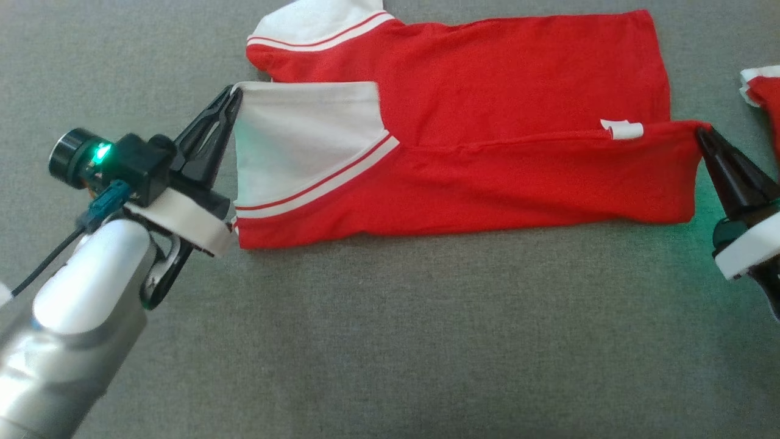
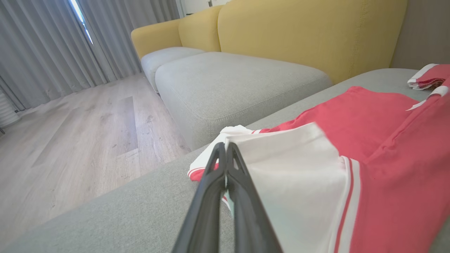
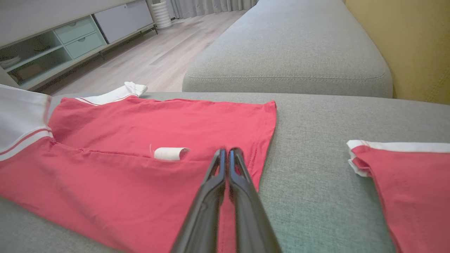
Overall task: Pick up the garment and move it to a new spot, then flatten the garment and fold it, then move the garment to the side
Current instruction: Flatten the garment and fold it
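Note:
A red garment (image 1: 487, 91) with white sleeves and red stripes lies spread on the grey sofa seat (image 1: 390, 341), its near long edge folded over toward the middle. My left gripper (image 1: 234, 91) is shut on the corner of the white sleeve (image 2: 291, 168), its tips (image 2: 225, 146) pinching the cloth. My right gripper (image 1: 701, 131) is shut on the red hem corner at the garment's other end (image 3: 140, 123), tips (image 3: 226, 151) closed over the fabric edge. A small white label (image 1: 623, 128) curls up near that hem.
Another red and white piece of clothing (image 1: 765, 91) lies at the right edge of the seat. Beyond the sofa edge are a wooden floor (image 2: 70, 140), a second grey cushion (image 3: 288, 45), a yellow backrest (image 2: 309, 31) and a low cabinet (image 3: 70, 38).

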You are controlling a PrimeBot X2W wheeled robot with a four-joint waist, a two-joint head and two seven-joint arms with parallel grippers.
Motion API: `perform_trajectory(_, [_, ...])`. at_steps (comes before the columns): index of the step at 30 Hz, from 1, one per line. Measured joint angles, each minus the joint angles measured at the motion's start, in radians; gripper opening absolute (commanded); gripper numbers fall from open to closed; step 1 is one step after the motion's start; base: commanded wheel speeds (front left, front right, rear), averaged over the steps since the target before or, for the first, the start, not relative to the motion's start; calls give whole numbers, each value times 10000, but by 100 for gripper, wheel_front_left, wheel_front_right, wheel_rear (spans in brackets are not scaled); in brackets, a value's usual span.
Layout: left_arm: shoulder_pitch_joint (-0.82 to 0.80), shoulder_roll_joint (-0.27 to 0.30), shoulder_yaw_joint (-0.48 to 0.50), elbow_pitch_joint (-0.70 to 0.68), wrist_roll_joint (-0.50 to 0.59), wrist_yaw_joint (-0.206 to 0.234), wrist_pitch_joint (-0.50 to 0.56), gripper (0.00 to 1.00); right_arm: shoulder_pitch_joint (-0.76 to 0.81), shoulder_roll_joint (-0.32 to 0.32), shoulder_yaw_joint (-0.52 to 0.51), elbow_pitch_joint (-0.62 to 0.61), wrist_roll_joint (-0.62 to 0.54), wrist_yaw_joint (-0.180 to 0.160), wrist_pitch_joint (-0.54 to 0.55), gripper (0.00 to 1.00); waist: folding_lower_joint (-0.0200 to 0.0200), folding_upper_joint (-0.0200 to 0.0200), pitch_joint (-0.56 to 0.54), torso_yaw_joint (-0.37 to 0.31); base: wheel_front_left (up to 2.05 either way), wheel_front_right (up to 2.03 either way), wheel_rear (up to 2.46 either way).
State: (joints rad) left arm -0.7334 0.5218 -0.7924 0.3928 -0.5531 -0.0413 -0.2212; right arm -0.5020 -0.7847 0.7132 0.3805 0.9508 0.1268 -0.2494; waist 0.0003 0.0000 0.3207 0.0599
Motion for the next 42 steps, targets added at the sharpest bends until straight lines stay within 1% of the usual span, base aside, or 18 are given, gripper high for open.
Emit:
perform_trajectory(1, [-102, -113, -17, 213, -2, -44, 0, 44, -149, 4, 115, 100, 0, 0, 0, 57, 0, 0, 67, 2, 0, 0, 0])
perform_trajectory(2, [-177, -219, -42, 418, -2, -94, -4, 89, -273, 15, 205, 217, 12, 0, 0, 100, 0, 0, 113, 5, 0, 0, 0])
perform_trajectory(3, [-210, -324, -29, 591, -6, -111, -35, 100, -365, 42, 226, 345, 58, 0, 0, 100, 0, 0, 137, 11, 0, 0, 0])
perform_trajectory(6, [-148, -575, 10, 972, -44, -63, -107, 100, -560, 174, 180, 610, 65, 0, -2, 100, -2, 0, 65, 12, 0, 0, 0])
perform_trajectory(8, [77, -702, 113, 1047, -180, 153, -194, 100, -585, 343, -144, 606, -150, 0, -2, 100, -3, 0, -60, -4, 0, 0, 0])
perform_trajectory(12, [1797, -1233, 594, 928, -1049, 874, -278, 100, -162, 872, -1396, 182, -947, 0, -15, 100, -4, 0, -480, -52, 0, 0, 0])
perform_trajectory(15, [2971, -1620, 802, 1003, -1586, 1290, -278, 100, 559, 1258, -1987, -121, -1298, 0, -15, 100, -5, 0, -709, -87, 0, 0, 0])
perform_trajectory(18, [3566, -1904, 865, 1352, -2046, 1601, -27, 100, 1197, 1588, -2314, -318, -1572, 0, -13, 100, -6, 0, -863, -149, 0, 0, 0])
perform_trajectory(21, [3606, -2069, 1072, 1776, -2245, 1967, 69, 100, 1476, 1751, -2506, -447, -1739, 0, -13, 100, -5, 0, -917, -223, 0, 0, 0])
perform_trajectory(25, [3532, -2232, 1147, 2242, -2395, 2050, 224, 100, 1494, 1824, -2562, -487, -1808, 0, -15, 100, -5, 0, -956, -313, 0, 0, 0])
perform_trajectory(27, [3453, -2284, 1126, 2406, -2395, 1912, 359, 100, 1525, 1845, -2562, -462, -1827, 0, -15, 100, -4, 0, -989, -345, 0, 0, 0])
perform_trajectory(28, [3424, -2299, 1120, 2476, -2420, 1843, 410, 79, 1566, 1856, -2552, -414, -1827, 0, -15, 100, -4, 0, -1010, -352, 0, 0, 0])
perform_trajectory(30, [3389, -2316, 1064, 2548, -2497, 1647, 462, 0, 1648, 1883, -2418, -215, -1820, 0, -15, 100, -4, 0, -1070, -360, 0, 0, 0])
perform_trajectory(32, [3389, -2399, 989, 2564, -2497, 1417, 525, 0, 1667, 1910, -2148, 157, -1799, 0, -13, 100, -4, 0, -1136, -358, 0, 0, 0])
perform_trajectory(35, [3392, -2428, 876, 2571, -2491, 1229, 368, 0, 1650, 2048, -1898, 911, -1685, 0, -6, 100, -4, 0, -1261, -296, 0, 0, 0])
perform_trajectory(39, [3392, -2406, 840, 2485, -2288, 1202, 63, 0, 1474, 2293, -1801, 2054, -1806, 0, 341, 100, -4, 0, -1404, -133, 0, 0, 0])
perform_trajectory(40, [3392, -2406, 840, 2485, -2288, 1202, 63, 0, 1474, 2293, -1801, 2054, -1806, 0, 341, 100, -4, 0, -1404, -133, 0, 0, 0])
perform_trajectory(42, [3393, -2382, 846, 2372, -2165, 1204, -21, 0, 1282, 2489, -1799, 2612, -1904, 0, 736, 100, -4, 0, -1448, -47, 0, 0, 0])
